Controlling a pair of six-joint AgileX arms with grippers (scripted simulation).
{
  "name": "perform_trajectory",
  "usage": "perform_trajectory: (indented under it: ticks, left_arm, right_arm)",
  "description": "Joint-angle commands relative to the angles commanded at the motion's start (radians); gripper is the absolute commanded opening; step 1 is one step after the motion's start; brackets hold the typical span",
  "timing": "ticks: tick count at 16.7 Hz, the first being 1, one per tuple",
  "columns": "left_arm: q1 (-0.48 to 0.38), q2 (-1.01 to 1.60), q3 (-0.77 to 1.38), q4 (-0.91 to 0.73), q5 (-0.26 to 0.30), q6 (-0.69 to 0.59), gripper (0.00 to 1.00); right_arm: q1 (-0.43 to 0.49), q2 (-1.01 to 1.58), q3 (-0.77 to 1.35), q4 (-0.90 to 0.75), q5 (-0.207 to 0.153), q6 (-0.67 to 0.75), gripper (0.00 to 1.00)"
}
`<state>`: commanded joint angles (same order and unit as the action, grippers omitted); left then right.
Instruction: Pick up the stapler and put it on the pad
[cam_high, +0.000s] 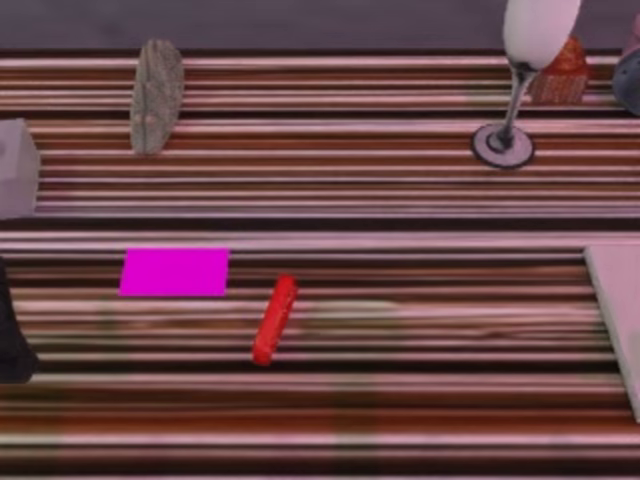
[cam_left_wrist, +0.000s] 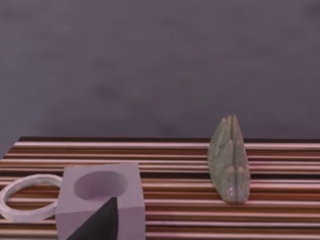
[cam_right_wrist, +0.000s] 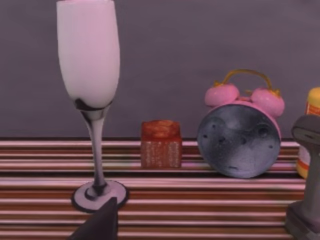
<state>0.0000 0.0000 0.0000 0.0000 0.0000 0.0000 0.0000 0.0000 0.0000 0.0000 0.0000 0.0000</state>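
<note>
A: Where is the slim glossy red stapler (cam_high: 274, 319)?

B: Lying tilted on the striped wooden tabletop (cam_high: 420, 340), just right of the flat magenta pad (cam_high: 175, 272), apart from it.

A: And the end effectors?

B: Their opening cannot be told; only dark tips show in the wrist views.

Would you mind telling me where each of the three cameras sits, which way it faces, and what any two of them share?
Top view: above the table, looking down on the stapler just right of the pad; a dark bit of the left arm shows at the left edge.
Left wrist view: low, facing the grey oval object, a hollowed block and a ring; a dark gripper tip shows.
Right wrist view: low, facing the tall glass, alarm clock and a red cube; a dark tip shows.
Shared: the top view also holds the oval object and the glass.
</note>
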Motion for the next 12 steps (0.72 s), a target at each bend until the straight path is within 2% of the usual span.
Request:
perform_trajectory:
  ticks: [6, 12]
  left_arm:
    - [-0.037, 0.104, 0.103, -0.074, 0.003, -0.017, 1.0]
    - [-0.163, 0.575, 0.528, -0.35, 0.001, -0.079, 1.0]
  right_arm:
    - [0.0, 0.0, 0.0, 0.0, 0.0, 0.0, 1.0]
    - [0.0, 0.0, 0.0, 0.0, 0.0, 0.0, 1.0]
